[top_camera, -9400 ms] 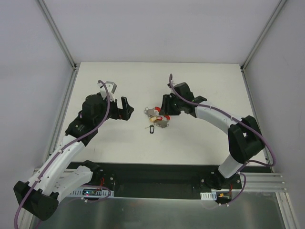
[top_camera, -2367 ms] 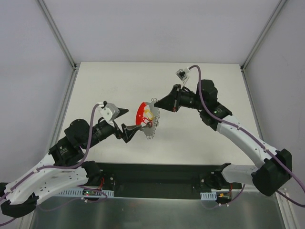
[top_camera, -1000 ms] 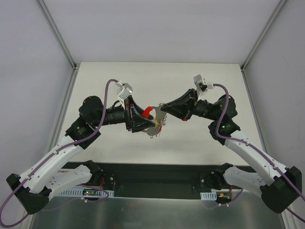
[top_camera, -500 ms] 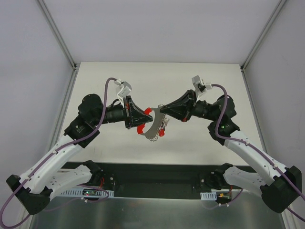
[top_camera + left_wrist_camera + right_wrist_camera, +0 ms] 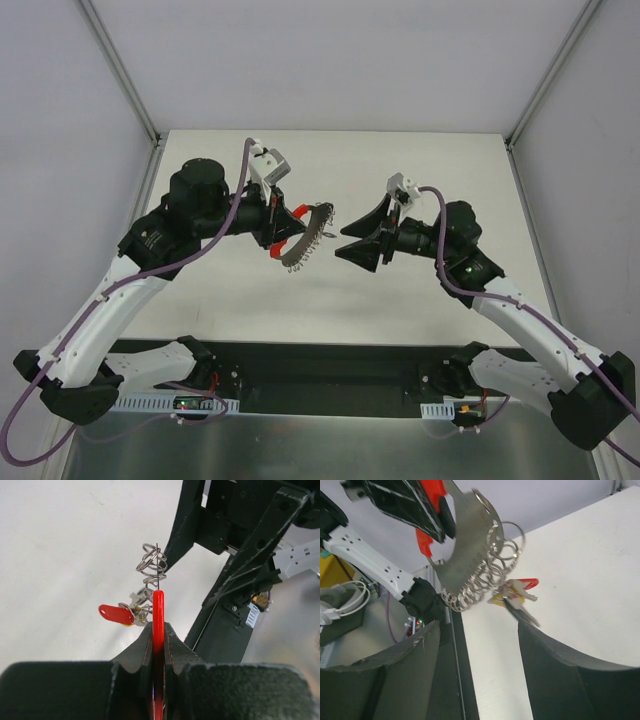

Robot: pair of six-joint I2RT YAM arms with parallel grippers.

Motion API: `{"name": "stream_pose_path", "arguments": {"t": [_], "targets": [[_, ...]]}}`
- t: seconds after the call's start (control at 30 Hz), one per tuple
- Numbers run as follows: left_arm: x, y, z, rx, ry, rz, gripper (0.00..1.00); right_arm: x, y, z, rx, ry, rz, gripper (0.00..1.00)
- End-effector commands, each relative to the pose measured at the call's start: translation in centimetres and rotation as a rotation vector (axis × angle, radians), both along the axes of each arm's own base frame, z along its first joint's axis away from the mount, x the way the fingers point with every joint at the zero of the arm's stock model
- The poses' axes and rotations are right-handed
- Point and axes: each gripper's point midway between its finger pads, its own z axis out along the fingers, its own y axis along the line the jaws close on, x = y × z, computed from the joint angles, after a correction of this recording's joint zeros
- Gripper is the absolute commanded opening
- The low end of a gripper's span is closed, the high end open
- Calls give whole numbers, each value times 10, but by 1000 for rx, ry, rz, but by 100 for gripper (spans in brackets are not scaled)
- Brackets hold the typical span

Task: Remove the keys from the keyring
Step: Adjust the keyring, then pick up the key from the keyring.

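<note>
The keyring [image 5: 308, 228] hangs in the air over the table's middle: a curved silvery plate [image 5: 465, 550] with a red plastic piece [image 5: 158, 607] and a row of small wire rings [image 5: 482, 582]. My left gripper [image 5: 158, 626] is shut on the red piece, seen edge-on between its pads. The keys [image 5: 516, 594] dangle in a small bunch from the rings, with a red tag [image 5: 116, 614] and a dark key among them. My right gripper [image 5: 480, 635] stands open just right of the keyring, touching nothing; the keys hang a little beyond its fingers [image 5: 547, 647].
Below is the white table [image 5: 430, 180], boxed in by pale walls and metal corner posts [image 5: 125, 85]. The black base rail [image 5: 330, 365] runs along the near edge. The two arms face each other closely over the middle.
My right gripper has risen, opened and let go of the keyring. The left gripper has shut on the red piece and pulled the keyring slightly left.
</note>
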Motion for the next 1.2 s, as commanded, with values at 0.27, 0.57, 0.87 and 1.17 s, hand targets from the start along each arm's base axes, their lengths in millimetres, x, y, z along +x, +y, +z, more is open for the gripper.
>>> {"name": "stream_pose_path", "arguments": {"t": [0.27, 0.57, 0.87, 1.17], "targets": [[-55, -9, 44, -85, 48, -293, 0, -16, -5, -13, -6, -385, -60, 68], [-64, -11, 56, -114, 63, -340, 0, -47, 5, 8, 66, -464, -2, 62], [-67, -13, 54, -118, 79, -367, 0, -50, 5, 21, 71, -476, -36, 42], [-71, -12, 55, -123, 87, -381, 0, -45, 5, 18, 30, -489, -75, 39]]}}
